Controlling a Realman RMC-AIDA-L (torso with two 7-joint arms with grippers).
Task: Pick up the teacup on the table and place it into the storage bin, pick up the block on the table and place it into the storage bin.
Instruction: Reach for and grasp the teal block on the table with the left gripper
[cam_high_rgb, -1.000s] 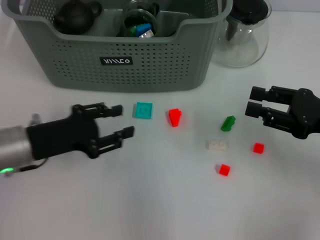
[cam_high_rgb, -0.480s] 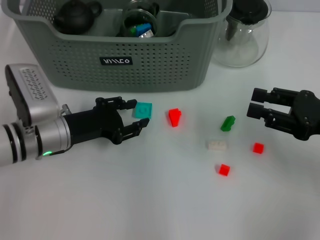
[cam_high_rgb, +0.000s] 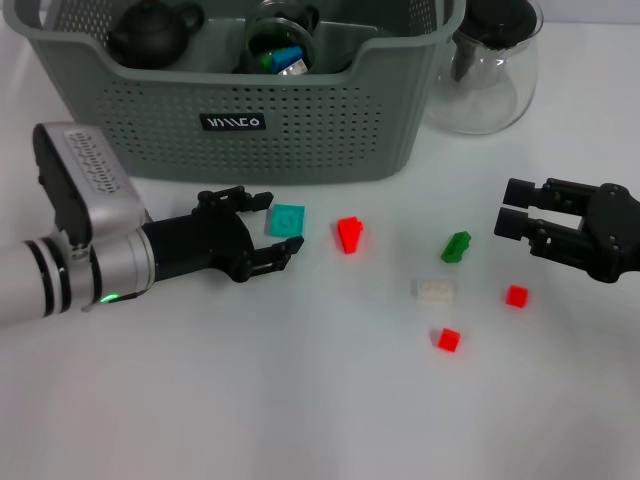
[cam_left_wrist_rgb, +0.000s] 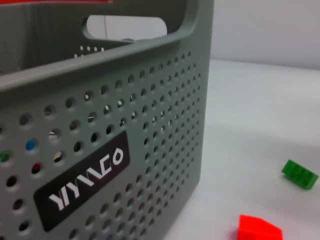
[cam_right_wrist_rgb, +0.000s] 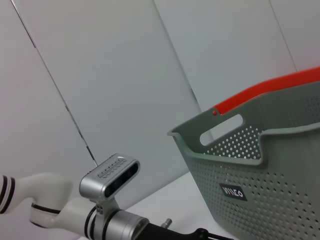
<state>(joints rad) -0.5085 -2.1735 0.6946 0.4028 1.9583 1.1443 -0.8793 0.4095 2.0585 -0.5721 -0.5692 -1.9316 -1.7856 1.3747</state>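
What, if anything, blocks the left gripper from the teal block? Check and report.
Nothing visible does. The left gripper is open on the table right beside the teal block, fingertips almost at its near edge, with only bare table between. The red block lies beyond it, out of the path.

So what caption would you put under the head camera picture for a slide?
Left gripper open beside a teal block before the storage bin; right gripper open near scattered blocks.
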